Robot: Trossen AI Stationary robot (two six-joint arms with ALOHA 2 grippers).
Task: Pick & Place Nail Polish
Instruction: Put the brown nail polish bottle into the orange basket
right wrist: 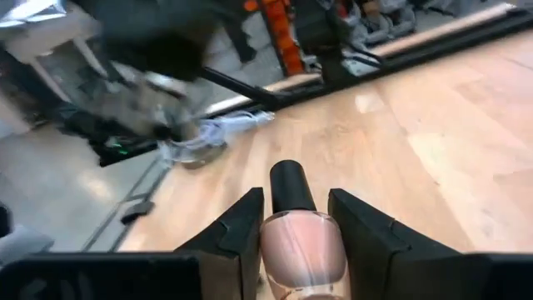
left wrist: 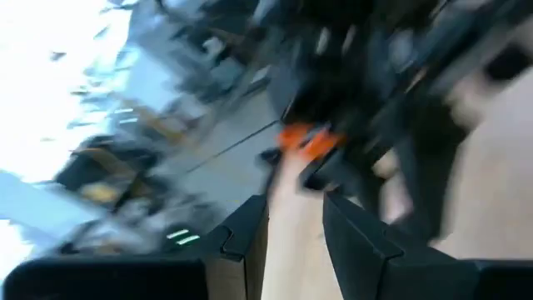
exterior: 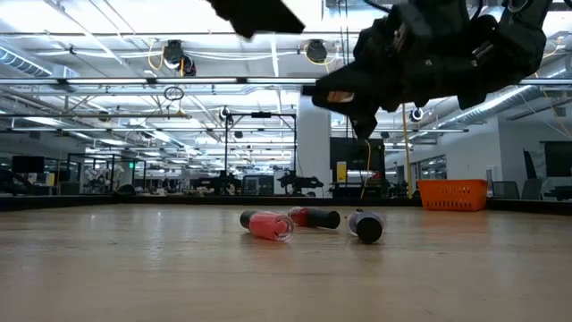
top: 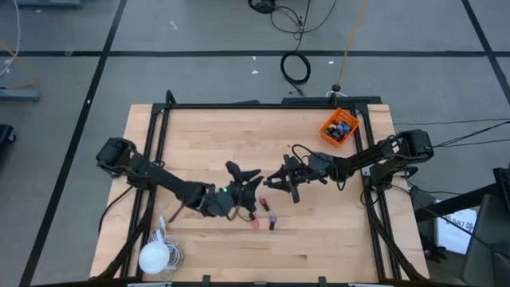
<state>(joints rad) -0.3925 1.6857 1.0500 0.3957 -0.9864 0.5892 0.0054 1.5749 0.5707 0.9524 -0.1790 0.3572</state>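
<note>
Right wrist view | we find right gripper [right wrist: 296,229] clamped on pale pink nail polish bottle [right wrist: 301,246], cap pointing ahead past fingertips | left gripper [top: 243,177] nearly shut, apparently empty | orange bin [top: 339,127] behind right gripper.

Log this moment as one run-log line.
right hand: shut on pale pink bottle, mid-table | left hand: nothing visibly held | three bottles lying on table | orange bin: holds bottles

Pretty plain light wood counter [top: 207,135], boxed in by a black frame. Three little nail polish bottles [exterior: 308,223] are laid on their sides close together near the middle front: a pink one [exterior: 266,224], a red one [exterior: 315,217] and a purple one [exterior: 365,225]. An orange bin [top: 339,127] is parked at the back right corner, and a white lamp-like thing [top: 155,257] with its cord is seen at the front left.
</note>
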